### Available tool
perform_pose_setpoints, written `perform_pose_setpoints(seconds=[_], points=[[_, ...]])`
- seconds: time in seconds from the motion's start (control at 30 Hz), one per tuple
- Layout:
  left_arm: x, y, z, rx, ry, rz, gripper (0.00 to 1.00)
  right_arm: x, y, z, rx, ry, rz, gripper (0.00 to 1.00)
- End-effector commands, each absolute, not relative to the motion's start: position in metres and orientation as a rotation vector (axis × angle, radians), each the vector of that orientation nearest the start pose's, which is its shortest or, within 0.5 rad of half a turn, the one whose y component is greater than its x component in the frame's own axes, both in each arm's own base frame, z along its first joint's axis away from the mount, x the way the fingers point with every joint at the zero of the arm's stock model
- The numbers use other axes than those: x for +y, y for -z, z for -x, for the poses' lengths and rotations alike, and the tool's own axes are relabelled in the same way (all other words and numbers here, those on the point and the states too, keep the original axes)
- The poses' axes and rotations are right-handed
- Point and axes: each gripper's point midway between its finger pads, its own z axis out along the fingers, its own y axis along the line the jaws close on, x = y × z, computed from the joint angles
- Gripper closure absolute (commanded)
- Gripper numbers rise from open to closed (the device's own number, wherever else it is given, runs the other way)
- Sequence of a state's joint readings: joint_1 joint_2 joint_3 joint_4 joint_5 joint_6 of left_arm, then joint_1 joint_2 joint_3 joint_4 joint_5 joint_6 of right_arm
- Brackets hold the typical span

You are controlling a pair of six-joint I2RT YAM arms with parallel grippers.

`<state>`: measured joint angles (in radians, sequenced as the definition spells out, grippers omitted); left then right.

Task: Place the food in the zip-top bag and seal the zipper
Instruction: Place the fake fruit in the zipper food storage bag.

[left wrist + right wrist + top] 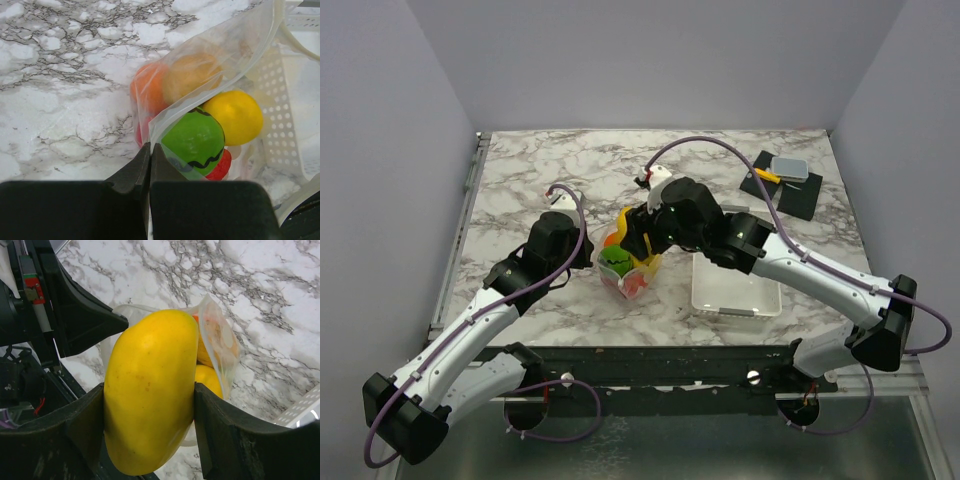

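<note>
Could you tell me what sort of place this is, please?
Probably a robot test cell: plain walls enclose a marble-patterned table, a left arm and right arm bolted at its edge.

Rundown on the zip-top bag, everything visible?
The bag is clear, thin, crinkly plastic with a paler strip along its mouth. It lies unsealed on the marble table beside the white basket, mouth held up by the left claw, shut on its rim. Orange toys sit inside; a green ball and a yellow ball show at the opening.
</note>
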<state>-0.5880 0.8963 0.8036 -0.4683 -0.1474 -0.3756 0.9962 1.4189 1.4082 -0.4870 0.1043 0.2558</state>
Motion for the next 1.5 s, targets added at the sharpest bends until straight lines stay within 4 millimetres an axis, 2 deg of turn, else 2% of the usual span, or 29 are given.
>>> perform_pose_setpoints(seconds=[0.0,0.4,0.73,0.93,1.3,1.47], points=[[-0.155,-0.185,-0.251,2.16,0.413,-0.161,1.0,0.365,-0.275,-0.228,2.01,-0.684,0.787,0.68],[-0.156,-0.186,-0.25,2.16,0.418,-0.162,1.0,0.374,-0.24,-0.223,2.135,-0.666,0.814,0.68],[-0.156,-0.186,-0.25,2.159,0.42,-0.163,1.0,0.371,-0.225,-0.236,2.217,-0.554,0.751,0.68],[-0.156,-0.185,-0.25,2.163,0.419,-0.164,1.0,0.362,-0.215,-0.25,2.257,-0.417,0.693,0.65],[-0.156,-0.185,-0.25,2.163,0.417,-0.164,1.0,0.353,-0.205,-0.275,2.262,-0.225,0.626,0.48],[-0.156,-0.184,-0.251,2.165,0.417,-0.166,1.0,0.349,-0.204,-0.282,2.255,-0.172,0.592,0.3]])
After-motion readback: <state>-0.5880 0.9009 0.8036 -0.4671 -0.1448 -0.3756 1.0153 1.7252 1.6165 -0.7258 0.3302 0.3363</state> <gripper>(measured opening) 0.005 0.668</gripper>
